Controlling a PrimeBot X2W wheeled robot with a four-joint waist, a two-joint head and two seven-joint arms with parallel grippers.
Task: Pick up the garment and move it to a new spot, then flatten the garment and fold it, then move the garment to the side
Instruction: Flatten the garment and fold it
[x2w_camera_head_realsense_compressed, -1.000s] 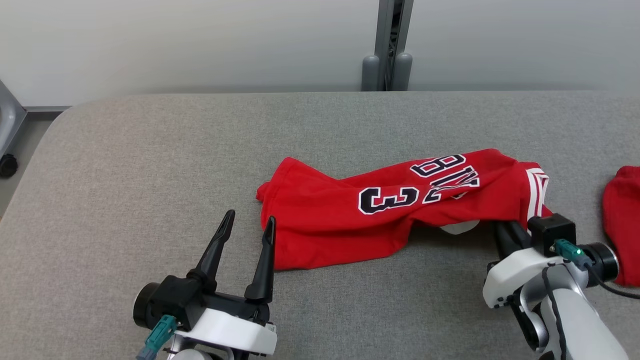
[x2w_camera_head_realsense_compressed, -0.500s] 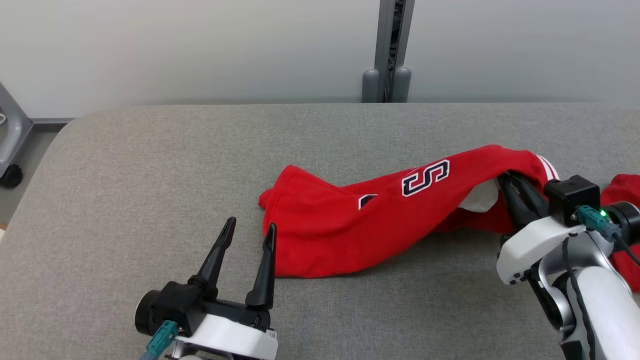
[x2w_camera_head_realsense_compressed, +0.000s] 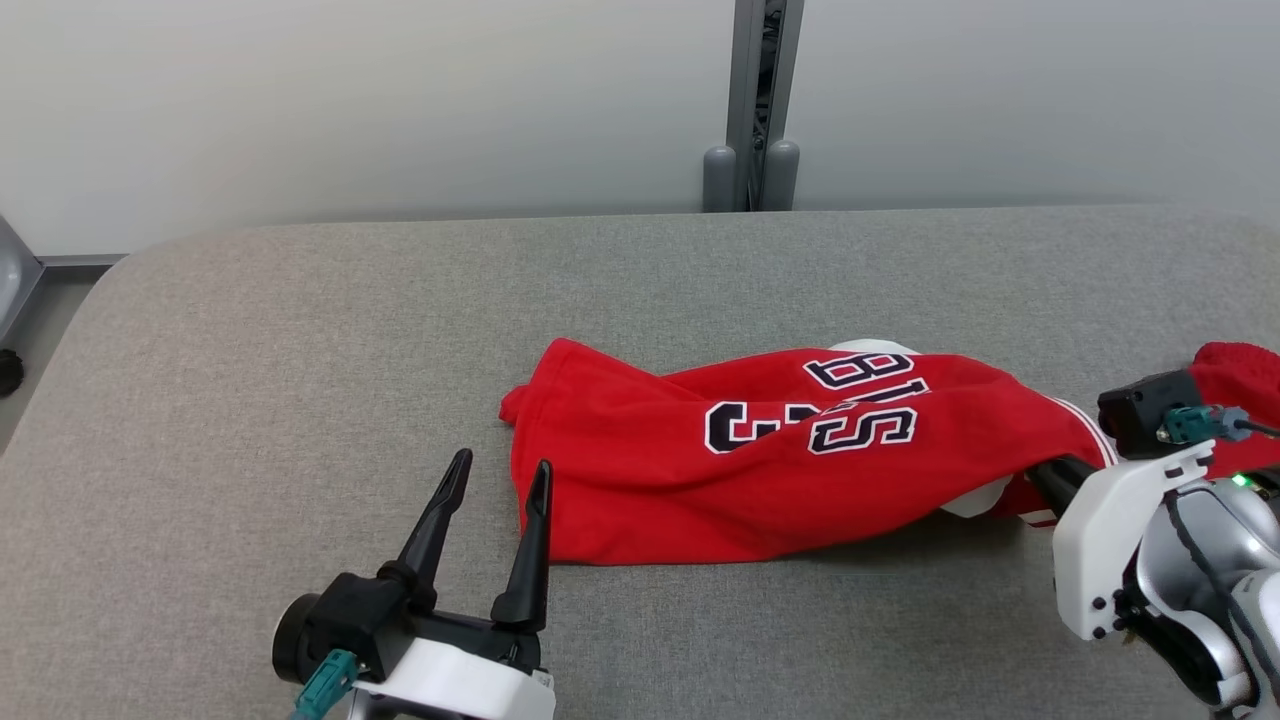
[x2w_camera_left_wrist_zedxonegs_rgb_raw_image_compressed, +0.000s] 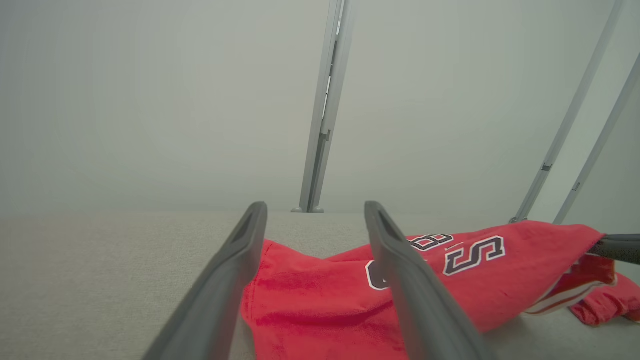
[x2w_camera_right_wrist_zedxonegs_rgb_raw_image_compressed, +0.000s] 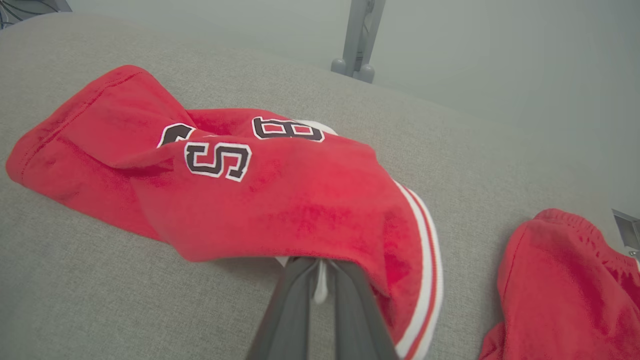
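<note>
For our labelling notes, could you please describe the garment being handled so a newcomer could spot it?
On the grey table, just right of centre and before the grey post, lies a crumpled red garment, its right end pinched between the fingers of the right gripper. Unlike the plain red cloth at the table's right edge, it carries black, white-edged characters and white stripes.

My head camera looks forward and down over the bench (x2w_camera_head_realsense_compressed: 300, 330). My left wrist camera sits low, sighting past my left end effector (x2w_camera_left_wrist_zedxonegs_rgb_raw_image_compressed: 315, 206) at the garment (x2w_camera_left_wrist_zedxonegs_rgb_raw_image_compressed: 320, 310). My right wrist camera, much nearer, looks along my right end effector (x2w_camera_right_wrist_zedxonegs_rgb_raw_image_compressed: 320, 267) at the same garment.
</note>
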